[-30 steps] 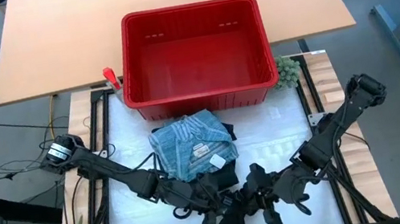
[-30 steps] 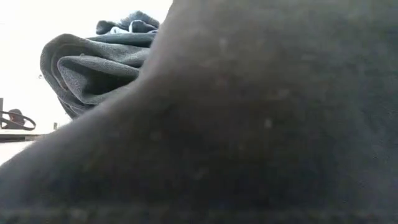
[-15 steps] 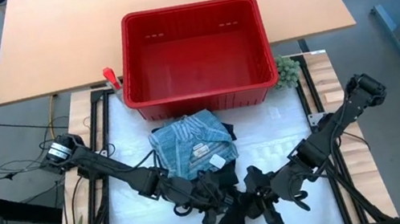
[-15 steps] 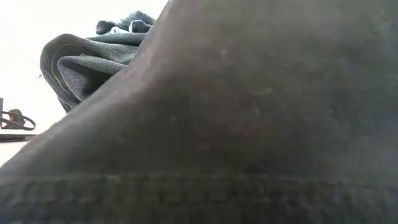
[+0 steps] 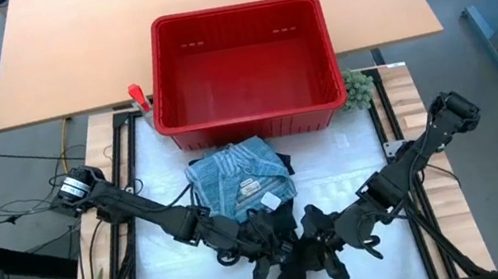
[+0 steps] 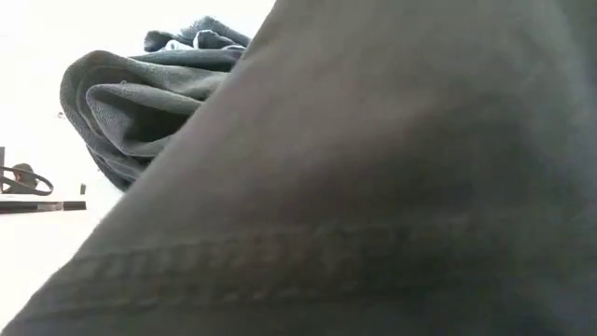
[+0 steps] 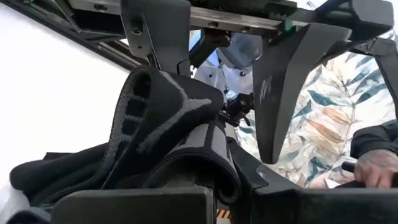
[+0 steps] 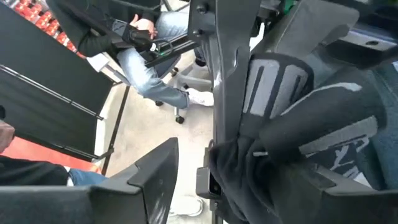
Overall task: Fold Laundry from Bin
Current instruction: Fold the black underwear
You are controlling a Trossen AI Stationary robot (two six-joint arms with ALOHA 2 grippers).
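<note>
The red bin stands at the table's far middle. In front of it a folded blue-white striped garment lies flat on the white table cover. A black garment with grey markings hangs bunched at the near edge and fills the low view. My left gripper is shut on its left part. My right gripper faces it from the right. In the left wrist view the right gripper stands open, its fingers either side of a raised fold of the black garment. My left gripper pinches a bunched fold of the black garment between its two fingers, coming in from the table's left. The cloth stands up in folds beyond the fingers and the rest hangs above the table. Whether my right gripper touches the cloth I cannot tell.
A small green fuzzy lump sits by the bin's right corner and a red-handled tool by its left. A grey-black cloth heap shows in the low view. People sit beyond the table's near edge.
My right gripper has opened partway. The black garment's near part has shifted in front of the low camera, its stitched hem now higher in that view. The striped garment and the bin have stayed put.
</note>
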